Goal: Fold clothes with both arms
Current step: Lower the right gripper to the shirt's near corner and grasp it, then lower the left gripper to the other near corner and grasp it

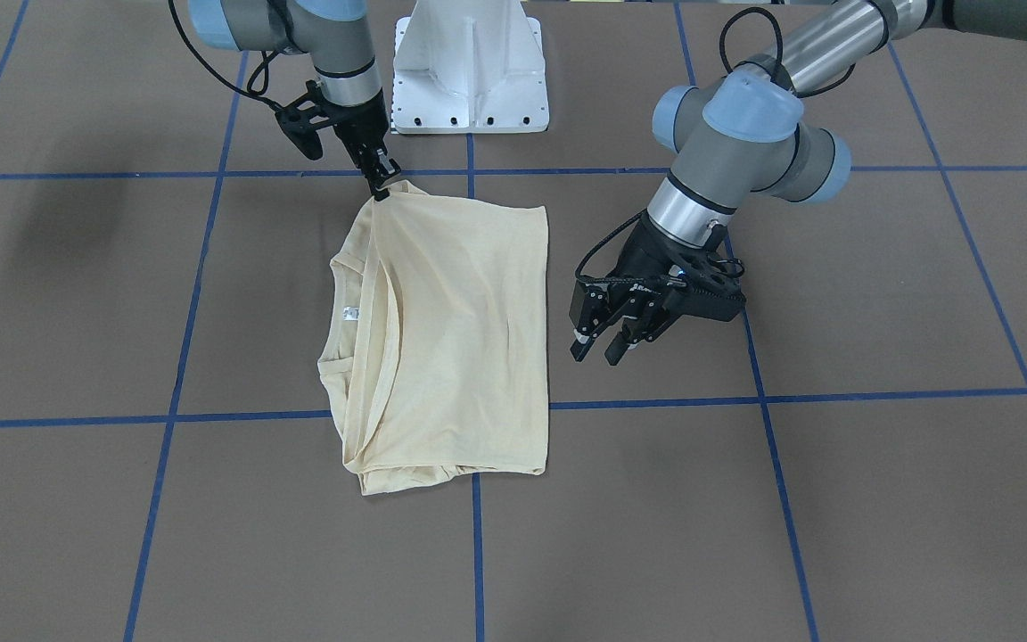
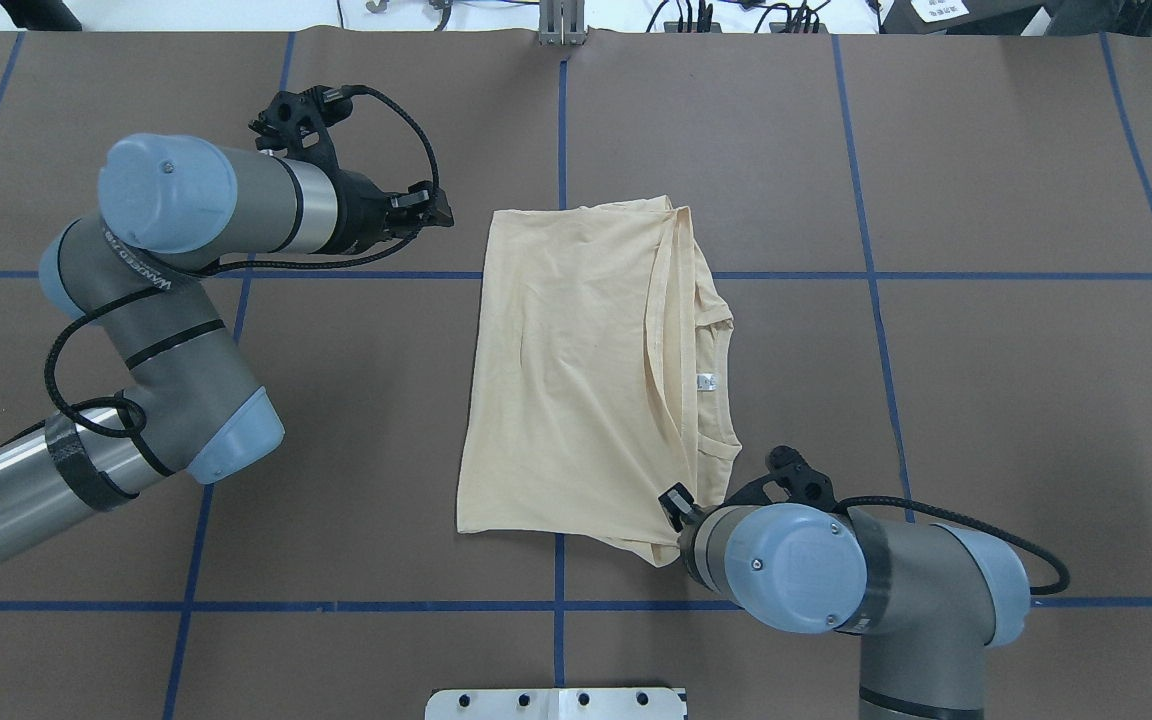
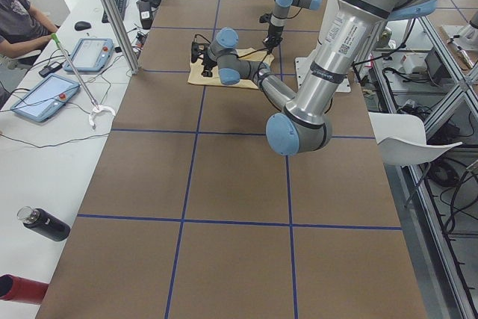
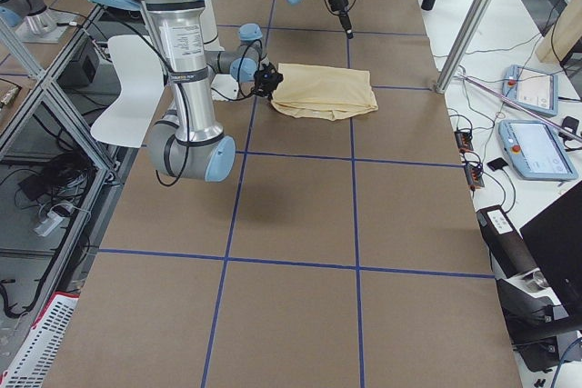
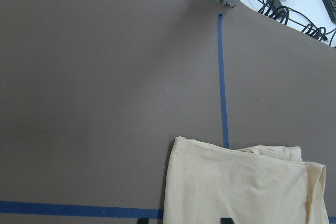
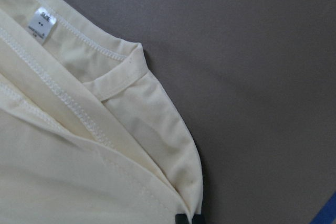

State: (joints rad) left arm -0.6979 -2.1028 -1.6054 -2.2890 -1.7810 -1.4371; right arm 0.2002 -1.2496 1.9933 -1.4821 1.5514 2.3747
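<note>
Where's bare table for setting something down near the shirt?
Bare: table squares past the collar of the T-shirt, and the strip beyond its far edge. Crowded: left fingers by its opposite edge; right fingers pinching the near corner.

Nothing legible: only blurred print on the white neck label of the T-shirt

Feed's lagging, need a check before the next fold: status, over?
Left gripper open, empty, beside the T-shirt. Right gripper shut on its corner. T-shirt folded, lying on the table. No obstruction seen.
</note>
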